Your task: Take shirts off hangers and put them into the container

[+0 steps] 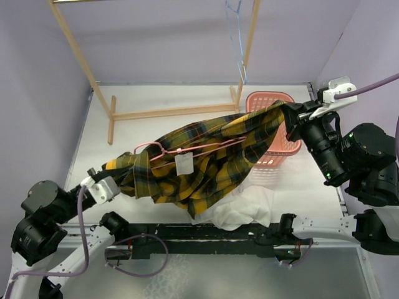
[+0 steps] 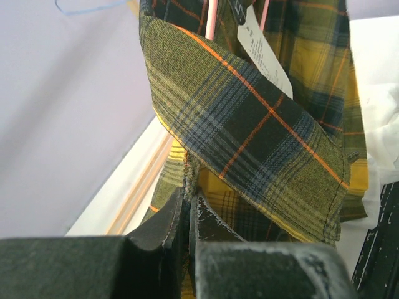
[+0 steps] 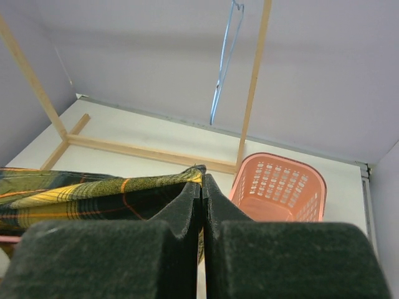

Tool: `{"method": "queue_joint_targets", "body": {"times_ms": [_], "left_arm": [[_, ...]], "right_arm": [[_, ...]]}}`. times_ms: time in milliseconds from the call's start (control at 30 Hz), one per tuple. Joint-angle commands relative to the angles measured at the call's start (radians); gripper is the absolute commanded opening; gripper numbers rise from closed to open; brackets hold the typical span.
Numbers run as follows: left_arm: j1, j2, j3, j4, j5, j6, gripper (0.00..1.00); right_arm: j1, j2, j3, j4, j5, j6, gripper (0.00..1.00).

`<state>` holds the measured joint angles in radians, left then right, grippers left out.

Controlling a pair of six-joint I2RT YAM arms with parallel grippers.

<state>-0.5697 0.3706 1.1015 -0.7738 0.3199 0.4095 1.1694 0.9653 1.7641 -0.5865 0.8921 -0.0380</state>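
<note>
Now: plaid shirt (image 1: pixel 206 168) slung across mid-frame above the bench (image 1: pixel 187 99), pink hanger (image 1: pixel 187 149) not yet out of it.

Plaid shirt spans lower left to upper right, its right end just beside the container (image 1: pixel 269 94) at upper right; nothing seen inside that. White shirt (image 1: pixel 243 208) lies crumpled on the bench at lower centre, below the plaid hem, outside the container. Blue hanger (image 1: pixel 237 37) hangs bare from the rack (image 1: pixel 162 113) at top. Left end effector (image 1: pixel 118 179) is pinched together on the shirt's lower-left fold; right end effector (image 1: pixel 292 115) is clamped on its upper-right corner. Risks: the hanger wire threaded in the cloth may ride into the container with the shirt, or its hook may snag the collar under tension; the thin edge pinches could slip; the sagging hem may drag the white shirt.
</note>
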Motion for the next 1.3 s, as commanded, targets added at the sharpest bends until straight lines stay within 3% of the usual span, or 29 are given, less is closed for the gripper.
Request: {"method": "queue_joint_targets", "body": {"times_ms": [0, 167, 300, 333, 433, 467, 533, 767, 900, 1033, 1267], "left_arm": [[0.006, -0.073, 0.027, 0.062, 0.055, -0.022, 0.0], [0.006, -0.072, 0.085, 0.014, 0.146, -0.04, 0.0], [0.005, -0.076, 0.076, 0.056, 0.122, -0.063, 0.0], [0.005, -0.073, 0.068, 0.075, 0.111, -0.066, 0.0], [0.007, -0.03, 0.051, 0.107, 0.063, -0.049, 0.0], [0.006, -0.004, 0.052, 0.105, 0.042, -0.036, 0.0], [0.007, 0.059, 0.057, 0.094, 0.022, -0.018, 0.0], [0.006, 0.176, 0.024, 0.16, 0.099, 0.011, 0.0], [0.006, 0.246, 0.047, 0.186, 0.179, 0.001, 0.0], [0.005, 0.263, 0.062, 0.19, 0.241, -0.008, 0.0], [0.005, 0.236, 0.051, 0.183, 0.359, -0.033, 0.0]], "right_arm": [[-0.005, -0.019, 0.019, 0.043, 0.092, -0.043, 0.0], [-0.007, -0.027, 0.0, 0.029, 0.082, -0.034, 0.0], [-0.006, -0.017, -0.008, -0.04, -0.019, 0.025, 0.02], [-0.006, -0.006, -0.005, -0.092, -0.056, 0.045, 0.1], [-0.006, 0.029, 0.029, -0.204, -0.139, 0.102, 0.5], [-0.006, 0.035, 0.043, -0.227, -0.148, 0.12, 0.59], [-0.006, 0.034, 0.079, -0.277, -0.224, 0.151, 0.67], [-0.007, -0.024, 0.125, -0.3, -0.563, 0.164, 0.61], [-0.006, 0.032, 0.127, -0.351, -0.739, 0.126, 0.59], [-0.007, 0.092, 0.09, -0.407, -0.789, 0.073, 0.61], [-0.007, 0.108, -0.01, -0.332, -0.832, 0.006, 0.63]]}}
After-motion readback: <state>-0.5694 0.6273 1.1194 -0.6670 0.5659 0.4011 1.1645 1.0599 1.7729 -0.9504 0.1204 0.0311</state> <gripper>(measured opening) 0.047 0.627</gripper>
